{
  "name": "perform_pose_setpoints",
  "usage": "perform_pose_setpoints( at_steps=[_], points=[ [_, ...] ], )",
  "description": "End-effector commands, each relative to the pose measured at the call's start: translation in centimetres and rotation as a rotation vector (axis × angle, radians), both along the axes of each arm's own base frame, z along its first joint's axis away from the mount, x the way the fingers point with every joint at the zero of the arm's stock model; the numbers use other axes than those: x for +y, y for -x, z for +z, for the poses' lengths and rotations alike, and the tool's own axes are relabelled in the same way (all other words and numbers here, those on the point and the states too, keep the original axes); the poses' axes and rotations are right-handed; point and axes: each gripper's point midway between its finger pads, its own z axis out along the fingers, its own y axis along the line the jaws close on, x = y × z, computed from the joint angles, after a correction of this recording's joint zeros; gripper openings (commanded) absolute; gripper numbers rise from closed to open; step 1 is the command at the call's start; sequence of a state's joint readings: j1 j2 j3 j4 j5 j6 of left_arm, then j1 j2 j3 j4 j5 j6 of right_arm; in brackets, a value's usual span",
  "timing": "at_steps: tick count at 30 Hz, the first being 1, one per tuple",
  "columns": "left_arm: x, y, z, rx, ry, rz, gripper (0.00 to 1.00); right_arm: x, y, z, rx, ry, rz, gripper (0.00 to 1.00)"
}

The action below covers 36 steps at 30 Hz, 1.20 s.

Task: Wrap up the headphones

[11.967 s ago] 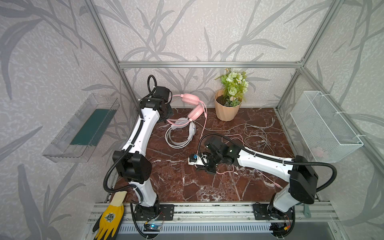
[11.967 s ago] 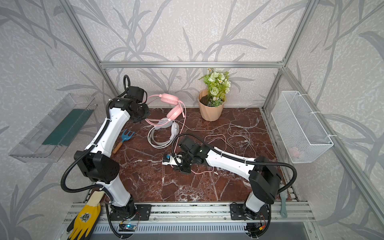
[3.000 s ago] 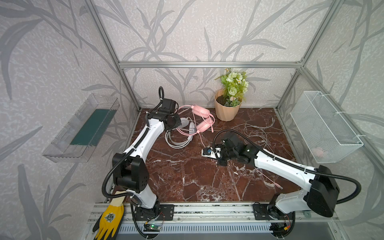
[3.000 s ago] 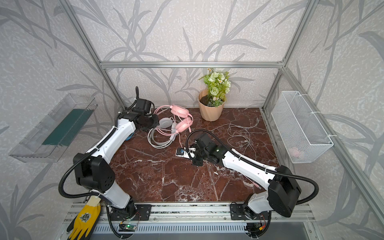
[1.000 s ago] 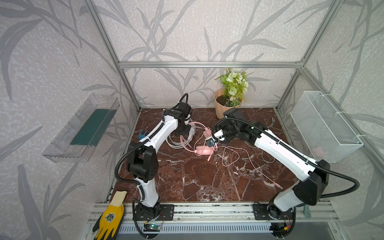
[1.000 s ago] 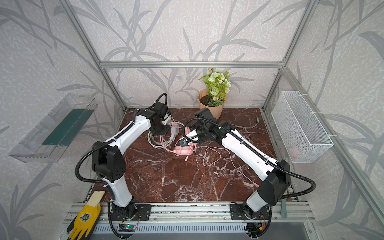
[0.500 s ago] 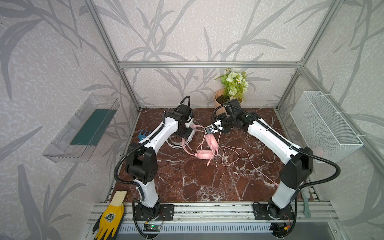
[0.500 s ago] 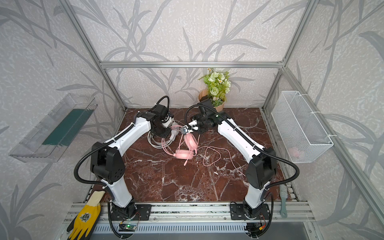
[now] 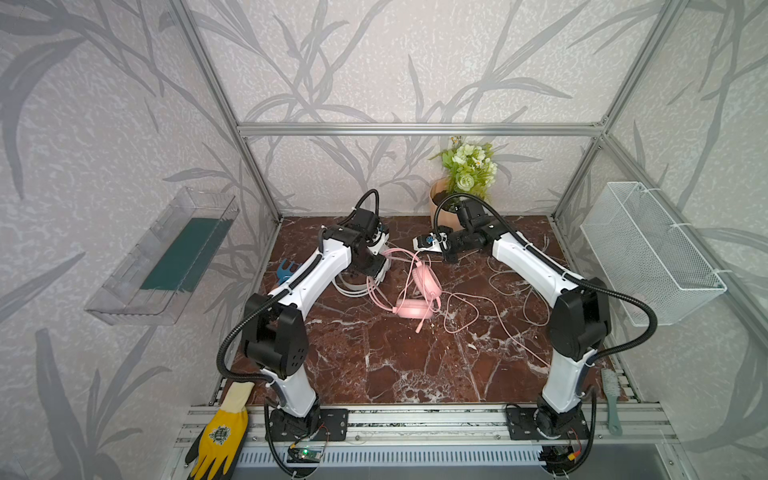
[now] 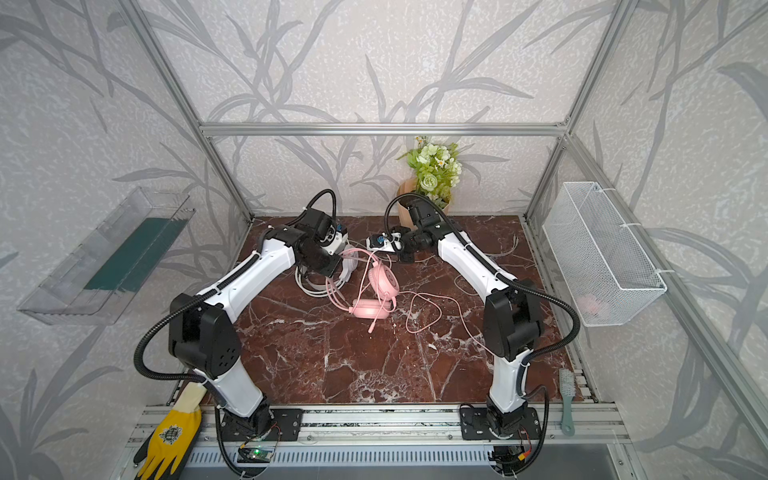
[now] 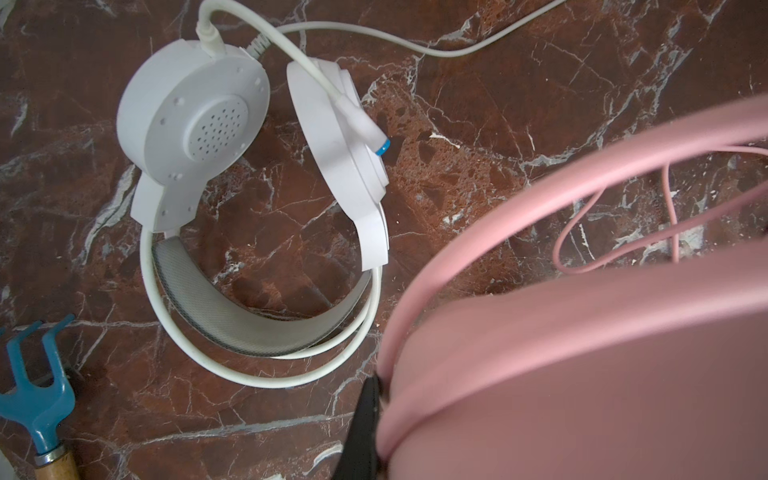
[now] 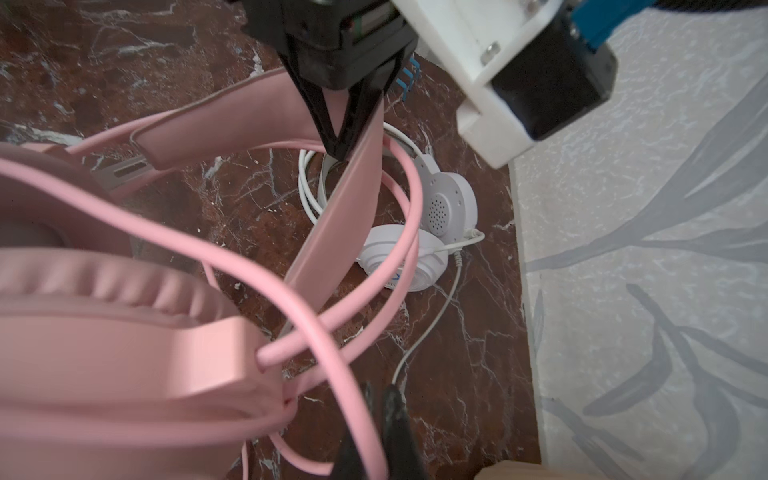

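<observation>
1. Moved since a second ago: right gripper [image 12: 380, 411], now at upper centre.
2. Pink cable [image 9: 469, 309]: slack loops on the table [image 9: 395, 365], centre-right.
3. Pink headset [image 9: 428, 282]: centre frame, lower earcup resting on the table, headband raised.
4. White headset [image 11: 195, 112]: flat on the table, left of centre, ungripped.
5. Left gripper [image 12: 338, 145]: clenched on the pink headset's headband, above the white headset.
6. Right gripper: clenched on the pink cable, near the pot [image 9: 442, 208].
</observation>
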<state>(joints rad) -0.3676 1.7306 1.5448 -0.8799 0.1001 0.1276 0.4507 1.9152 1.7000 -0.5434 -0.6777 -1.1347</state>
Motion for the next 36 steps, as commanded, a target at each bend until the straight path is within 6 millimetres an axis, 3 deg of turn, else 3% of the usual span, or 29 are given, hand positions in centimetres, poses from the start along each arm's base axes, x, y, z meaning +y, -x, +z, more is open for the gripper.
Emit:
perform_pose_setpoints(
  at_steps=[1,4,7,12,19,26,36],
  points=[
    [-0.9,0.5,2.9,-0.066,0.082,-0.011,0.0,0.9,0.0,0.1,0.093,-0.104,-0.004,0.0],
    [-0.8,0.4,3.3,-0.087,0.092,0.004,0.0,1.3,-0.2,-0.3,0.141,-0.163,-0.037,0.01],
    [-0.7,0.4,3.5,-0.093,0.099,0.014,0.0,1.4,0.1,-0.7,0.17,-0.203,-0.05,0.1],
    [-0.5,0.5,3.3,-0.081,0.115,0.03,0.0,1.5,0.3,-1.5,0.234,-0.244,-0.078,0.38],
    [-0.3,0.5,3.3,-0.064,0.151,0.056,0.0,1.1,-0.1,-1.7,0.258,-0.297,-0.135,0.47],
    [0.1,0.4,3.6,-0.062,0.175,0.085,0.0,-0.3,-0.9,-1.7,0.252,-0.348,-0.239,0.72],
    [-0.1,-0.1,4.0,-0.058,0.242,0.108,0.0,-1.5,1.6,-3.4,0.283,-0.32,-0.25,0.82]
  ],
)
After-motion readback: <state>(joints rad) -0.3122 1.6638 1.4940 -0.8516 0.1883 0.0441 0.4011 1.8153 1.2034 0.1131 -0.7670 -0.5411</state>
